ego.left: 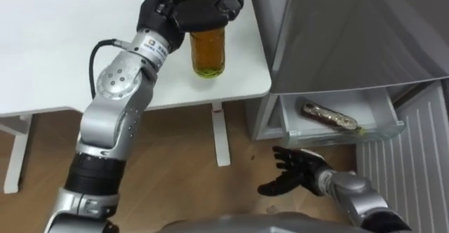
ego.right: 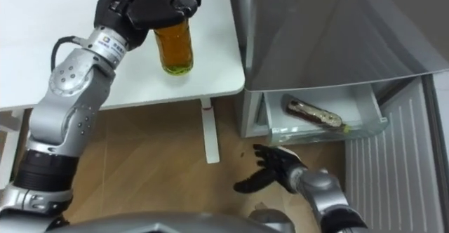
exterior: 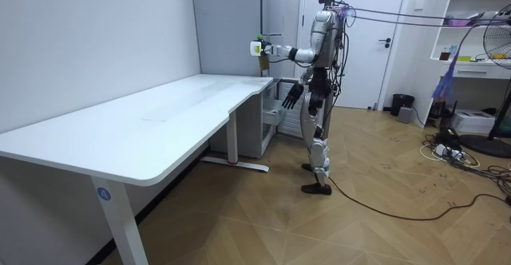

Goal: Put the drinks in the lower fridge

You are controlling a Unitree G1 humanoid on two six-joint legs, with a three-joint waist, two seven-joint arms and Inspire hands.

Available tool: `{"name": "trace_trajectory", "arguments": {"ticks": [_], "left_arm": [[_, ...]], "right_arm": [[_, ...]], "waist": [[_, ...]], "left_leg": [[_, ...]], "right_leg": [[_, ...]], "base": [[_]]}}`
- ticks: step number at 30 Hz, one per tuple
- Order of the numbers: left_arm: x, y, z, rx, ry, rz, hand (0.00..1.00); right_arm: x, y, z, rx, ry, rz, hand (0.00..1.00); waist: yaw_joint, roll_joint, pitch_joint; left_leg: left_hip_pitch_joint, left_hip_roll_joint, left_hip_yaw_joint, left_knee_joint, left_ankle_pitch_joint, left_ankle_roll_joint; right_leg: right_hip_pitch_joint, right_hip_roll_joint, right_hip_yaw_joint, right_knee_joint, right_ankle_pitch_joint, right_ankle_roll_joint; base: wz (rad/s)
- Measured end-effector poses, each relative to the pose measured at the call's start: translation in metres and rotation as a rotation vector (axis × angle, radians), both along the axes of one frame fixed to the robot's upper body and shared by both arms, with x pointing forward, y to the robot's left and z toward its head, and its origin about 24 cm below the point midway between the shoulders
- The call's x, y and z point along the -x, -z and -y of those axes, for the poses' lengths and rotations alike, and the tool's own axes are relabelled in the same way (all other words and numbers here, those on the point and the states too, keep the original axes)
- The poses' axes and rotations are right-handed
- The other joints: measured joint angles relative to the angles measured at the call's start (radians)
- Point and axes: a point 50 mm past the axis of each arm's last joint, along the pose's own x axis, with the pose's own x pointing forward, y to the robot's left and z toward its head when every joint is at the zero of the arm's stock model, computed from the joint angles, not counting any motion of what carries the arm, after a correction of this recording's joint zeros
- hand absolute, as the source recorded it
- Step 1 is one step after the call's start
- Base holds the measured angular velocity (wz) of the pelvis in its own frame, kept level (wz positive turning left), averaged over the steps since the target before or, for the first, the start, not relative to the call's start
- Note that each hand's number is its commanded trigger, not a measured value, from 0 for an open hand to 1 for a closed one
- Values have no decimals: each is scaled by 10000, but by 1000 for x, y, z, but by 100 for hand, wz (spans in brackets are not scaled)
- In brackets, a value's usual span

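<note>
My left hand is shut from the side around the upper part of a clear bottle of amber drink. The bottle hangs upright over the white table's corner next to the grey fridge. In the room view the bottle is well above the tabletop. The lower fridge drawer stands pulled out, and a dark bottle lies on its side inside. My right hand is open, low over the wooden floor, just in front of the drawer's left corner and holding nothing.
I stand at the table's far end beside the fridge. The table's leg stands under the table's end, left of the drawer. A fan, shelves and cables are off at the room view's right.
</note>
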Motion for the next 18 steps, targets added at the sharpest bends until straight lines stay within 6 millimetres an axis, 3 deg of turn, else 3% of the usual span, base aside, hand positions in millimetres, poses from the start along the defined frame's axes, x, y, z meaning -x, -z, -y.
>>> {"name": "trace_trajectory", "arguments": {"ticks": [5, 11, 15, 18], "left_arm": [[4, 4, 9, -203, 743, -110, 100], [10, 11, 11, -182, 1132, -315, 100], [15, 18, 17, -131, 1483, -492, 100], [19, 22, 20, -166, 1895, -644, 100]], "right_arm": [[-9, -11, -14, -734, -1003, 386, 0], [-17, -24, -18, -1304, -1716, 891, 0], [-27, -38, -21, -1696, -2344, 1427, 0], [-29, -44, -25, -2045, -2742, 1464, 0]], "waist": [[72, -212, -31], [105, -213, -16], [137, -257, 64], [137, -257, 75]], "left_leg": [[35, -8, -12, 11, -1, 0], [215, -12, 3, 21, -1, 0], [153, -21, 0, 43, -2, 1], [151, -30, 1, 51, -3, 2]], "right_leg": [[108, -32, -132, -9, 2, 1], [342, -57, -233, 1, -8, 16], [296, -69, -219, 5, -12, 16], [297, -72, -224, 8, -22, 24]], "base": [[7], [5], [4], [0]]}}
